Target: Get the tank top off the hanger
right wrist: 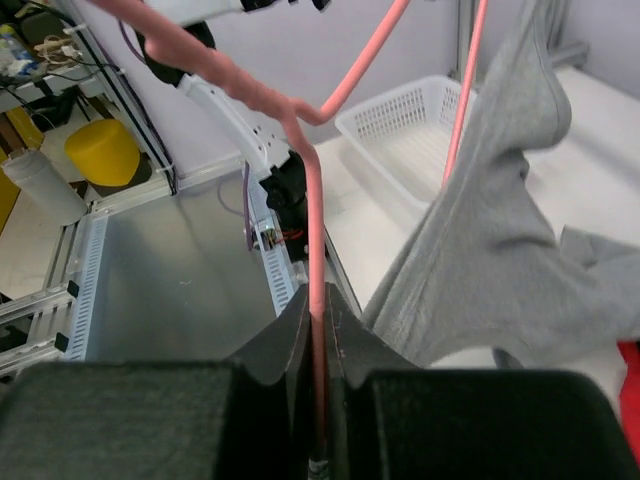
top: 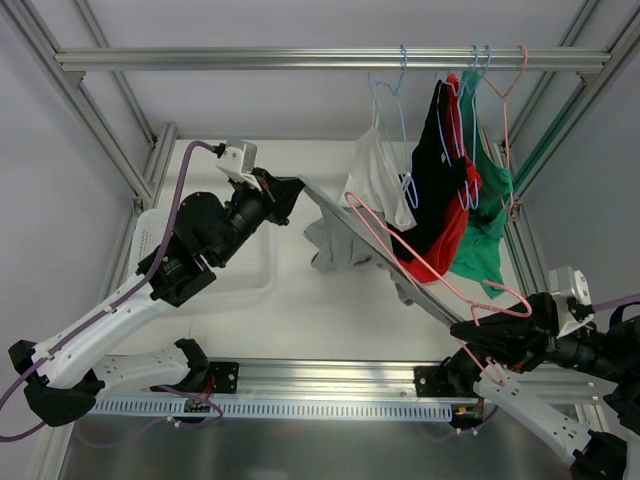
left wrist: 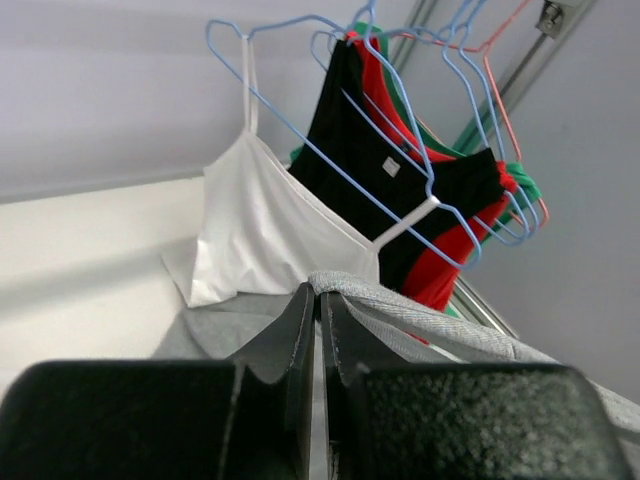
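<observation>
i see the left gripper (top: 297, 190) clenched on an edge of the grey tank top (top: 335, 245), up over the table just right of the white basket (top: 252, 283). the right gripper (top: 462, 328) is pinched tight on the wire of the pink hanger (right wrist: 314, 250), low at the near right. the top is strung between them, part still over the hanger, while the other tops (top: 440, 170) hang on the rail (top: 300, 58) behind.

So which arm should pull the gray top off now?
Probably left. The left gripper is shut on the gray tank top, so it can pull the cloth away. The right gripper is shut on the pink hanger, steadying it.
</observation>
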{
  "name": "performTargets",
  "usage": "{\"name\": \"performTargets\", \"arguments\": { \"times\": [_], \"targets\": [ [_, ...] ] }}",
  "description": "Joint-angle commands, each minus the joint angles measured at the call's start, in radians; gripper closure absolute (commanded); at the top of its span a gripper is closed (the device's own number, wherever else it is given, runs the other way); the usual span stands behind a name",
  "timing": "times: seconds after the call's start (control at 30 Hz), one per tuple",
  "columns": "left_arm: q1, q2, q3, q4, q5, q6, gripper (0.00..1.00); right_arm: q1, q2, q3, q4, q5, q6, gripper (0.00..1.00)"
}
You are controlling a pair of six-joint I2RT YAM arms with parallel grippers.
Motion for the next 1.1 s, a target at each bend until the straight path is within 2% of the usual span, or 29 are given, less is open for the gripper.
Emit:
{"name": "performTargets", "arguments": {
  "times": [0.0, 0.07, 0.17, 0.2, 0.27, 0.3, 0.43, 0.57, 0.6, 0.63, 0.67, 0.73, 0.83, 0.87, 0.9, 0.93, 0.97, 1.0, 1.07],
  "targets": [
    [0.012, -0.059, 0.03, 0.022, 0.005, -0.041, 1.0, 0.005, -0.032, 0.015, 0.114, -0.13, -0.06, 1.0],
    [0.012, -0.096, 0.011, 0.022, 0.095, -0.046, 1.0, 0.005, -0.022, 0.012, 0.194, -0.109, -0.05, 1.0],
    [0.012, -0.161, -0.042, 0.022, 0.302, -0.055, 1.0, 0.003, 0.018, -0.011, 0.326, -0.047, -0.025, 1.0],
    [0.012, -0.182, -0.059, 0.02, 0.441, -0.06, 1.0, 0.005, 0.027, -0.024, 0.37, -0.012, -0.013, 1.0],
    [0.012, -0.19, -0.122, 0.031, 0.596, -0.066, 1.0, 0.006, 0.05, -0.09, 0.526, 0.008, 0.012, 1.0],
    [0.012, -0.188, -0.149, 0.061, 0.738, -0.07, 1.0, 0.006, 0.076, -0.116, 0.595, 0.015, 0.024, 1.0],
    [-0.013, -0.167, -0.333, 0.15, 0.914, -0.098, 1.0, 0.005, 0.168, -0.264, 1.053, 0.014, 0.113, 1.0],
    [-0.079, -0.121, -0.455, 0.199, 0.895, -0.113, 1.0, 0.005, 0.262, -0.259, 1.274, 0.011, 0.158, 1.0],
    [-0.091, -0.109, -0.499, 0.199, 0.863, -0.115, 1.0, 0.006, 0.282, -0.256, 1.312, 0.019, 0.162, 1.0],
    [-0.099, -0.101, -0.524, 0.196, 0.768, -0.132, 1.0, 0.005, 0.288, -0.247, 1.305, 0.029, 0.165, 1.0],
    [-0.103, -0.084, -0.547, 0.196, 0.716, -0.147, 1.0, 0.006, 0.291, -0.215, 1.277, 0.07, 0.168, 1.0],
    [-0.103, -0.067, -0.59, 0.167, 0.575, -0.182, 1.0, 0.005, 0.299, -0.167, 1.069, 0.127, 0.165, 1.0],
    [-0.103, -0.056, -0.581, 0.118, 0.493, -0.198, 0.98, 0.005, 0.316, -0.106, 0.787, 0.268, 0.156, 1.0],
    [-0.103, -0.062, -0.57, 0.08, 0.476, -0.193, 0.63, 0.005, 0.32, -0.103, 0.739, 0.319, 0.158, 1.0],
    [-0.103, -0.07, -0.535, 0.052, 0.467, -0.187, 0.5, 0.006, 0.328, -0.104, 0.672, 0.331, 0.164, 1.0],
    [-0.103, -0.078, -0.514, 0.023, 0.458, -0.166, 0.43, 0.005, 0.346, -0.106, 0.642, 0.339, 0.182, 1.0],
    [-0.105, -0.102, -0.492, -0.042, 0.424, -0.156, 0.2, 0.006, 0.36, -0.104, 0.615, 0.365, 0.197, 1.0],
    [-0.105, -0.119, -0.448, -0.09, 0.404, -0.146, 0.02, 0.006, 0.377, -0.091, 0.557, 0.385, 0.214, 1.0],
    [-0.105, -0.177, -0.408, -0.162, 0.36, -0.115, 0.01, 0.009, 0.438, -0.065, 0.509, 0.423, 0.246, 1.0]
  ]
}}
